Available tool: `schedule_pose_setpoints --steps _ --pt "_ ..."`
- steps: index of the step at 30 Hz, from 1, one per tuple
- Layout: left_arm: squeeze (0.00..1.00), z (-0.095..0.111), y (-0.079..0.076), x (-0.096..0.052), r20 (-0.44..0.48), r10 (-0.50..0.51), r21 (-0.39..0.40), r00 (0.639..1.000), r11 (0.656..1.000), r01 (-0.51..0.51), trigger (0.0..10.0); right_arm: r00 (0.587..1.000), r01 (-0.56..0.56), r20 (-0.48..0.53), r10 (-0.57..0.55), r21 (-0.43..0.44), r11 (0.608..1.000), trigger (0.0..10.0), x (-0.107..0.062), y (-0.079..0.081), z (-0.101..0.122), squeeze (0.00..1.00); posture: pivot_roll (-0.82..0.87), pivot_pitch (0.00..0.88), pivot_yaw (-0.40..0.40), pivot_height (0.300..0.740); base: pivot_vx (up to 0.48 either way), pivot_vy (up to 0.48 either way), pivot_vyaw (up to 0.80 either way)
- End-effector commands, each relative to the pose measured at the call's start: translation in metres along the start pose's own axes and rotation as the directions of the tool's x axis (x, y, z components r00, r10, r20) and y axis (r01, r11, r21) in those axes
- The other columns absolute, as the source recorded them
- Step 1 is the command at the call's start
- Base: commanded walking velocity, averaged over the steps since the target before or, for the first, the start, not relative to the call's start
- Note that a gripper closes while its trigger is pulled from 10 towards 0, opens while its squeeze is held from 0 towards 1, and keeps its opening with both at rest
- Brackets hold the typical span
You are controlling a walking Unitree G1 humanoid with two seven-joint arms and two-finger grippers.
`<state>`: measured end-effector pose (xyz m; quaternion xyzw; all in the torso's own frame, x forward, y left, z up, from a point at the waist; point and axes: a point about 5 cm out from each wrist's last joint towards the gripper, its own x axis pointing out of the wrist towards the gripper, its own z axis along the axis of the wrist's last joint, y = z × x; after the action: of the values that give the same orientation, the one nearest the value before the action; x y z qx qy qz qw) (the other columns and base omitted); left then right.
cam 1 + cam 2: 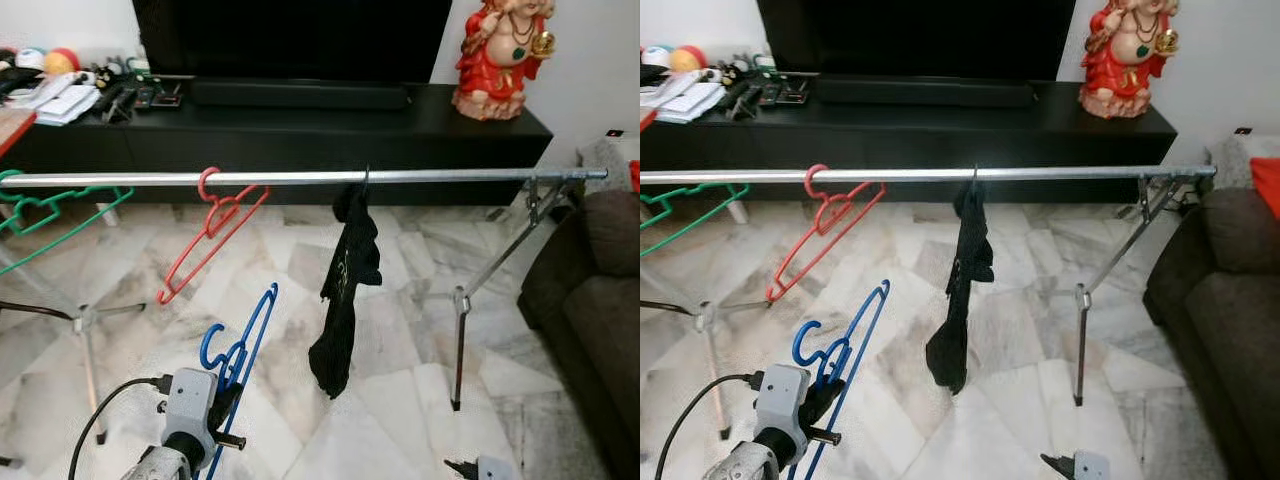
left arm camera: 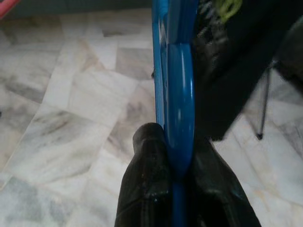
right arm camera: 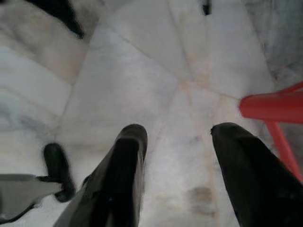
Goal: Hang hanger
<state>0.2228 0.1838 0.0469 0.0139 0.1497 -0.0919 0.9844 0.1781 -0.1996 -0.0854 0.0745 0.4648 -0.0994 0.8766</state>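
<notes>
My left pincer (image 2: 177, 175) is clamped on the blue hanger (image 1: 243, 330), both black fingers (image 2: 147, 179) pressed against its frame. The hanger rises up and away from the pincer, its hook well below the silver rail (image 1: 300, 178) and not on it. Beyond the pincer a red hanger (image 1: 212, 232) hangs from the rail, with a green hanger (image 1: 40, 212) further left and a black garment (image 1: 347, 290) to the right. My right pincer (image 3: 177, 142) sits low over the marble floor (image 3: 142, 71), fingers spread apart and holding nothing.
</notes>
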Motion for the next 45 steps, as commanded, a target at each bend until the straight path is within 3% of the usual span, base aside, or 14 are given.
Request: schedule_pose_setpoints --steps 1,7,10,14,17,21,27,34,38,45 --pt "0.0 0.0 -0.002 0.0 0.001 -0.002 -0.004 1.0 1.0 0.002 10.0 1.0 0.022 -0.011 -0.022 0.003 1.0 10.0 -0.001 -0.008 -0.004 0.0 0.04 0.183 -0.055 0.74 0.352 0.0 0.0" --pt "0.0 0.0 -0.004 0.0 -0.004 -0.008 -0.007 1.0 1.0 0.008 10.0 1.0 0.015 -0.01 -0.015 0.005 1.0 10.0 -0.001 -0.008 -0.004 0.0 0.04 0.183 -0.059 0.74 0.351 0.0 0.0" --pt "0.0 -0.004 -0.011 0.001 -0.04 -0.054 0.059 0.998 0.997 0.056 10.0 1.0 0.012 -0.011 -0.012 0.002 1.0 10.0 -0.001 -0.008 -0.003 0.0 0.04 0.183 -0.062 0.74 0.331 0.0 0.0" --pt "0.0 -0.006 -0.013 0.002 -0.056 -0.066 0.082 0.996 0.994 0.071 10.0 1.0 0.014 -0.013 -0.014 0.001 1.0 10.0 -0.001 -0.008 -0.004 0.0 0.04 0.185 -0.066 0.74 0.073 0.0 0.0" --pt "0.0 0.002 -0.011 0.006 -0.015 -0.041 0.06 0.999 0.997 0.042 10.0 1.0 0.014 -0.012 -0.014 0.003 1.0 10.0 -0.001 -0.008 -0.003 0.0 0.04 0.185 -0.066 0.74 0.0 0.0 0.0" --pt "0.0 0.005 -0.009 0.008 0.001 -0.023 0.09 1.0 0.996 0.023 10.0 1.0 0.013 -0.01 -0.013 -0.005 1.0 10.0 -0.001 -0.009 -0.003 0.0 0.04 0.185 -0.068 0.74 0.0 0.0 0.0" --pt "0.0 0.006 -0.008 0.008 0.003 0.009 0.089 1.0 0.996 -0.009 10.0 1.0 -0.011 0.002 0.011 -0.016 1.0 10.0 -0.001 -0.007 -0.002 0.0 0.04 0.184 -0.066 0.74 0.0 -0.405 0.0" --pt "0.0 0.009 0.002 0.008 0.024 0.089 0.086 0.996 0.992 -0.091 10.0 1.0 -0.021 -0.004 0.021 -0.025 0.999 10.0 -0.001 -0.006 -0.002 0.0 0.04 0.176 -0.065 0.74 0.0 -0.44 0.78" --pt "0.0 0.007 0.0 0.009 -0.007 0.07 0.141 0.998 0.988 -0.069 10.0 1.0 -0.011 -0.012 0.011 -0.005 1.0 10.0 -0.001 -0.005 -0.004 0.0 0.04 0.173 -0.064 0.74 0.0 -0.293 0.0" --pt "0.0 0.003 -0.001 0.009 -0.018 0.068 0.147 0.998 0.987 -0.064 10.0 1.0 -0.013 -0.009 0.013 -0.003 1.0 10.0 -0.001 -0.004 -0.003 0.0 0.04 0.174 -0.066 0.74 0.0 0.0 0.0"
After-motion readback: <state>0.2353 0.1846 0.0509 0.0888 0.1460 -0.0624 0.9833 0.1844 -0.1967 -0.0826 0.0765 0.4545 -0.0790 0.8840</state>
